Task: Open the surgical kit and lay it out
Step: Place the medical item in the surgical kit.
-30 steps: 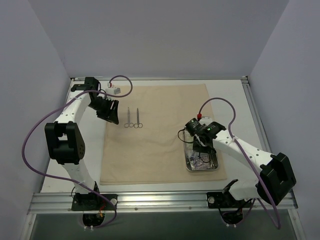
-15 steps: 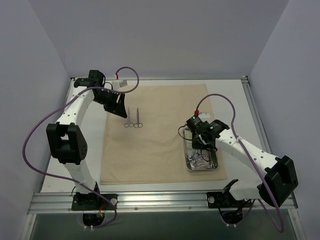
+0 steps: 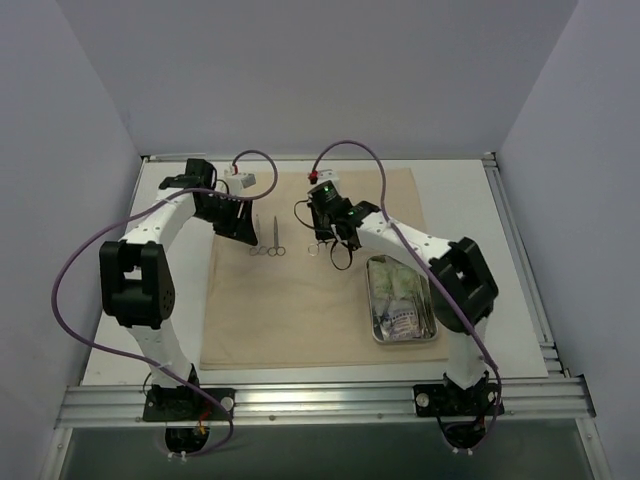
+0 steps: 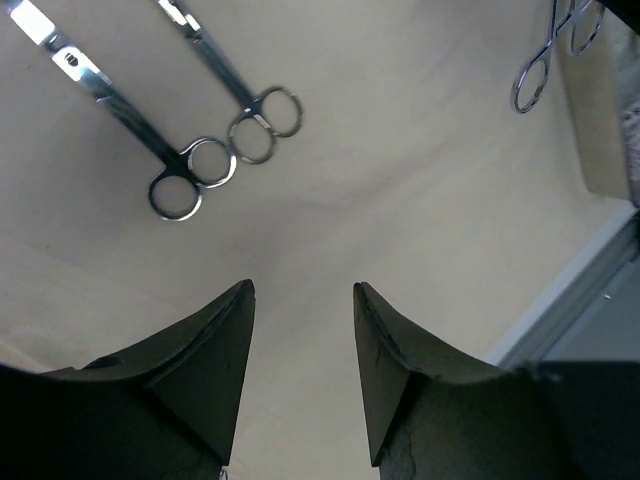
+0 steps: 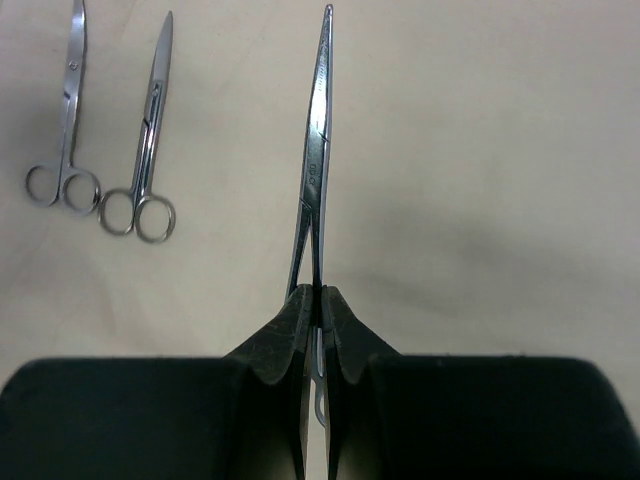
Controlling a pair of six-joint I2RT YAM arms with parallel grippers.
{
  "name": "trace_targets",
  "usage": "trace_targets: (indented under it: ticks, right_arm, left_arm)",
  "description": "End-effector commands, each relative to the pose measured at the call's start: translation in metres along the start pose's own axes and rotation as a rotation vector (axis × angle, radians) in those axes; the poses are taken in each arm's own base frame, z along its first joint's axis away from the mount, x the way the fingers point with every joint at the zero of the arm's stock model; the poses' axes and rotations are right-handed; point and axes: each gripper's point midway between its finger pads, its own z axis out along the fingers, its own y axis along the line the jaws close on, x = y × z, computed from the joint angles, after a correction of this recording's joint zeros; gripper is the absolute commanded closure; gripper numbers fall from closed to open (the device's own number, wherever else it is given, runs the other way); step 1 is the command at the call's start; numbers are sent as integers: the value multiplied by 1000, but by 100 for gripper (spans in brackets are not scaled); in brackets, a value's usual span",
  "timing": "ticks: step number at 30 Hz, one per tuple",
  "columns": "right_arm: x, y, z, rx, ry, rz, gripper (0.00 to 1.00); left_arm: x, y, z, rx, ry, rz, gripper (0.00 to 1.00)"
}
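Cloth (image 3: 300, 310): spread flat on the table as the work sheet, so each tool can be set out in the open.
Tray (image 3: 405, 341): sits on the cloth's right near part and holds what is not yet laid out, pale packets (image 3: 400, 318) among it.
Right gripper (image 5: 318, 305): clenched on a clamp (image 5: 317, 150), pinching it just ahead of the ring handles. This grip probably lets the thin shaft stick out in front so it can go down flat.
Clamp, place: over the far middle of the cloth, near the right of two ring-handled tools (image 5: 150, 120), well apart from the tray. I cannot tell if it touches the cloth.
Clamp, axis: runs near to far, tip toward the far edge, rings toward the arms, roughly parallel to the two tools, which suits one tidy row.
Two tools: flat, side by side, tips far, rings close together.
Left gripper (image 4: 304, 290): fingers apart with nothing between them, over the cloth beside the two tools, apparently waiting.
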Motion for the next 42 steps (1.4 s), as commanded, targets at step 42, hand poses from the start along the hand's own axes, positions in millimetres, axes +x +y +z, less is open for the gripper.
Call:
trace_targets:
  ticks: [42]
  right_arm:
    - [28,43,124,-68,129,188,100]
  left_arm:
    - [-3,77,17,-400,-78,34,47]
